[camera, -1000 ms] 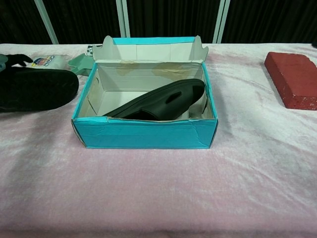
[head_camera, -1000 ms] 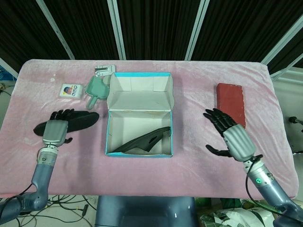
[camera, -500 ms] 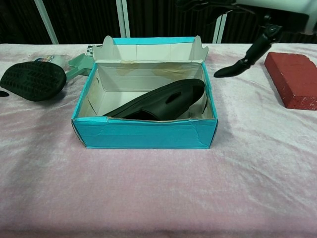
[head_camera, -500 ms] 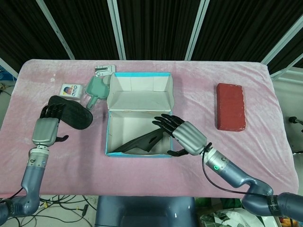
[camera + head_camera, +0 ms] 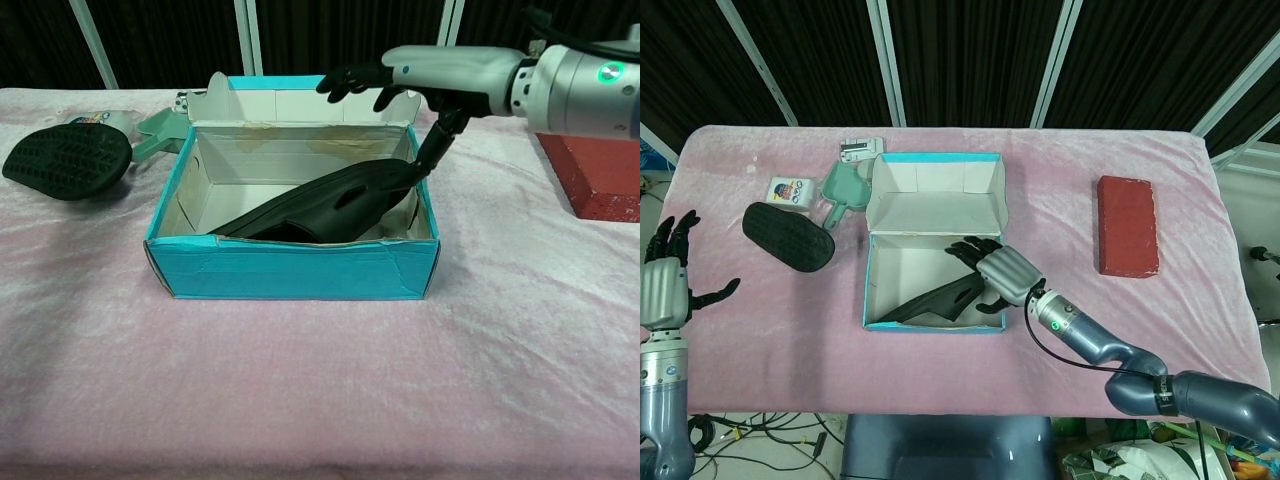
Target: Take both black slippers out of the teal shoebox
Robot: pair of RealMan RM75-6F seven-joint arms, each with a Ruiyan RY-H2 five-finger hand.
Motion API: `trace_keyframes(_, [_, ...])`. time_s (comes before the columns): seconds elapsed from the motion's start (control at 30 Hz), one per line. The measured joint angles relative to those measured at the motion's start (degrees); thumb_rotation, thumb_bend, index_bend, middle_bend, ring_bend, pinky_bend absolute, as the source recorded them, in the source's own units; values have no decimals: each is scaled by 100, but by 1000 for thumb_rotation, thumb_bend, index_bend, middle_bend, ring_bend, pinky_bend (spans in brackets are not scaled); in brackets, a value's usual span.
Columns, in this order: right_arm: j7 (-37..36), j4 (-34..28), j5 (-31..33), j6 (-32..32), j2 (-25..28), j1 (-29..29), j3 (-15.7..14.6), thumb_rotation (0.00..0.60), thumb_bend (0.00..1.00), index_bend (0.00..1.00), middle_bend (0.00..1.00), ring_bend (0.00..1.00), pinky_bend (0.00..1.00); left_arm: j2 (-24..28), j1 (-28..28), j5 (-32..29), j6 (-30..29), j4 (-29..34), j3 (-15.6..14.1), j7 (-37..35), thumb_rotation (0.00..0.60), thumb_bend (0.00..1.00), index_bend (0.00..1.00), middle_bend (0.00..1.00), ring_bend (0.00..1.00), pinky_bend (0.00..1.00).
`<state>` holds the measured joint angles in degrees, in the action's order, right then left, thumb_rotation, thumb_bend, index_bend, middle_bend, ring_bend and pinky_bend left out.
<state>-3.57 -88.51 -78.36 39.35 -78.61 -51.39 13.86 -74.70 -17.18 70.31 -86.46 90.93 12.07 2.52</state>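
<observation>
Black slipper (image 5: 330,200) in teal shoebox (image 5: 290,270) | right robot hand (image 5: 430,75) over it

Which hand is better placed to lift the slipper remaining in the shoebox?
Right. The right hand is over the teal shoebox, at the slipper; the left hand is open at the table's left edge.

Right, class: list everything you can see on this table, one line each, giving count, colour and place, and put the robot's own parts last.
Shoebox: 1, teal, table centre, lid open.
Slipper in box: 1, black, leaning inside.
Slipper on table: 1, black, sole up, left of box.
Brick: 1, red, right side.
Scoop: 1, pale green, behind the loose slipper.
Card: 1, white, printed, far left.
Tablecloth: 1, pink.
Left hand: open, at left edge.
Right hand: over the box, at the slipper.
</observation>
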Motion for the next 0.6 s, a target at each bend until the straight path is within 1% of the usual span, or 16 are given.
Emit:
trace_keyframes(0.1, [112, 199, 126, -122, -175, -110, -36, 600, 123, 29, 110, 0, 154, 30, 3, -57, 143, -1, 20, -18, 600, 0, 31, 157, 6, 128])
trace_keyframes(0.17, [240, 314, 190, -164, -245, -166, -91, 600, 141, 38, 115, 0, 156, 33, 4, -108, 243, -25, 34, -42, 600, 0, 31, 156, 6, 128])
trace_keyframes(0.23, [369, 360, 272, -235, -269, -212, -166, 600, 157, 38, 115, 0, 156, 20, 7, -160, 325, -83, 51, -92, 600, 0, 31, 154, 6, 128])
trace_keyframes(0.43, [610, 424, 524, -368, -309, -296, -303, 600, 157, 43, 115, 0, 156, -18, 3, -250, 523, -228, 109, -252, 600, 0, 31, 150, 6, 137])
trace_keyframes(0.6, [711, 504, 626, -429, -418, -350, -388, 600, 157, 80, 135, 11, 157, -35, 16, -272, 561, -292, 158, -347, 600, 0, 32, 150, 6, 149])
